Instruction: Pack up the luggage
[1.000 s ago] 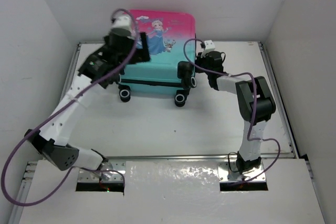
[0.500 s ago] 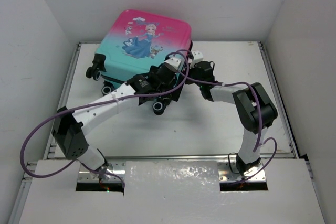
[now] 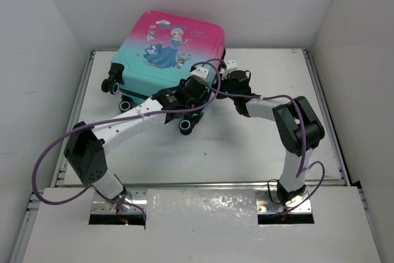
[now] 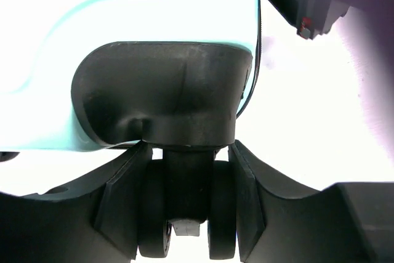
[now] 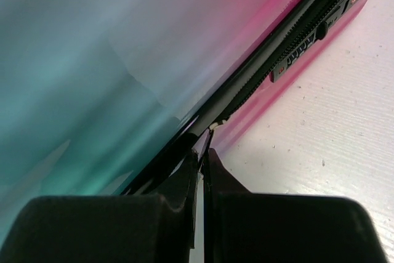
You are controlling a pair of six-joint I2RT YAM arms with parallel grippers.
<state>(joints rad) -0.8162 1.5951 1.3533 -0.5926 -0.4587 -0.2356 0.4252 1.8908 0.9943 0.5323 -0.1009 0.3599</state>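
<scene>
The luggage (image 3: 166,47) lies flat at the back of the table, turned at an angle, with its pink-to-teal princess print facing up. My left gripper (image 3: 184,117) reaches across to the near right corner, and in the left wrist view it (image 4: 189,147) is shut on the black twin wheel (image 4: 186,214) under the teal shell (image 4: 123,10). My right gripper (image 3: 223,84) is at the luggage's right side. In the right wrist view it (image 5: 203,145) is shut on a thin zipper pull at the black zipper line (image 5: 246,90).
White walls enclose the table (image 3: 246,146) on three sides. Two other wheels (image 3: 112,84) stick out at the luggage's left corner. A lock panel (image 5: 308,44) sits beside the zipper. Purple cables loop off both arms.
The luggage has turned and shifted left. My left arm swung from the luggage's back left to its near right wheel and closed on it. The right gripper stayed shut at the side.
</scene>
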